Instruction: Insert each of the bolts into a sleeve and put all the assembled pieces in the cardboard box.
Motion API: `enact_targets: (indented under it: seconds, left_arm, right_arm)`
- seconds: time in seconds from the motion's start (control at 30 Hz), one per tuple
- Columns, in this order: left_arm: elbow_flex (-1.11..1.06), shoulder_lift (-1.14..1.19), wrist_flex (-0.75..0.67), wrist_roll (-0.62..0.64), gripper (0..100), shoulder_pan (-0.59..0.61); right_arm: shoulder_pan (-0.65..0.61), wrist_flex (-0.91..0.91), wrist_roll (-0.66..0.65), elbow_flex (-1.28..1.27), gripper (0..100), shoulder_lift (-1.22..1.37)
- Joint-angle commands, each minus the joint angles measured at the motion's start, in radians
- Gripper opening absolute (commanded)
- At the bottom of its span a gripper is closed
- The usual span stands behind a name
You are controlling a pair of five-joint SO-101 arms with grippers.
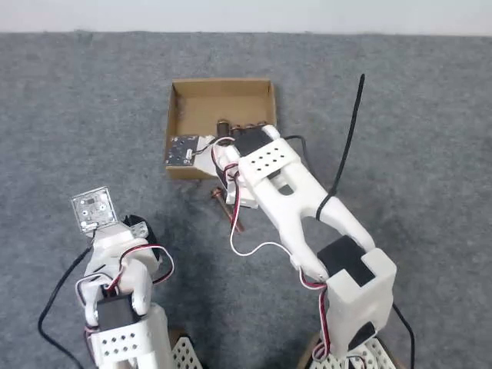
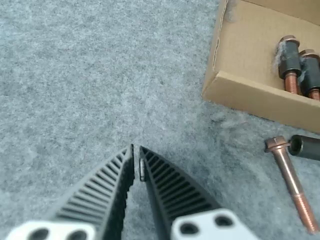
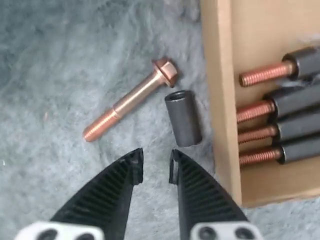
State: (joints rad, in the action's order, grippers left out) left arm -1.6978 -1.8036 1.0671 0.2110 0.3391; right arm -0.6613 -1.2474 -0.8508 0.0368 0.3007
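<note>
A loose copper bolt (image 3: 132,100) lies on the grey carpet, and a short black sleeve (image 3: 183,117) lies beside its head, just outside the cardboard box (image 3: 220,100). Several bolts with sleeves on them (image 3: 285,107) lie inside the box. My right gripper (image 3: 155,161) hovers over the carpet close to the sleeve, open a little, with nothing between its fingers. My left gripper (image 2: 136,151) is shut and empty over bare carpet, well short of the box (image 2: 260,100), the loose bolt (image 2: 292,185) and the sleeve (image 2: 306,147). In the high view the bolt (image 1: 228,207) lies under the right arm (image 1: 284,184).
The cardboard box (image 1: 181,115) sits at the middle back of the carpet. The left arm (image 1: 115,261) is drawn back at the front left. A black cable (image 1: 350,131) rises beside the right arm. Open carpet lies to the left and right of the box.
</note>
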Motion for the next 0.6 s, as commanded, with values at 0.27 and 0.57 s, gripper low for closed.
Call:
enact_targets:
  seconds: [0.27, 0.57]
  left_arm:
    - [0.013, -0.02, 0.0, -0.017, 1, 0.0]
    - [0.013, -0.02, 0.003, -0.017, 1, 0.0]
  right_arm:
    - [-0.007, 0.054, -0.1, 0.009, 7.4, 0.013]
    - [0.005, 0.084, -0.129, -0.002, 7.5, 0.025]
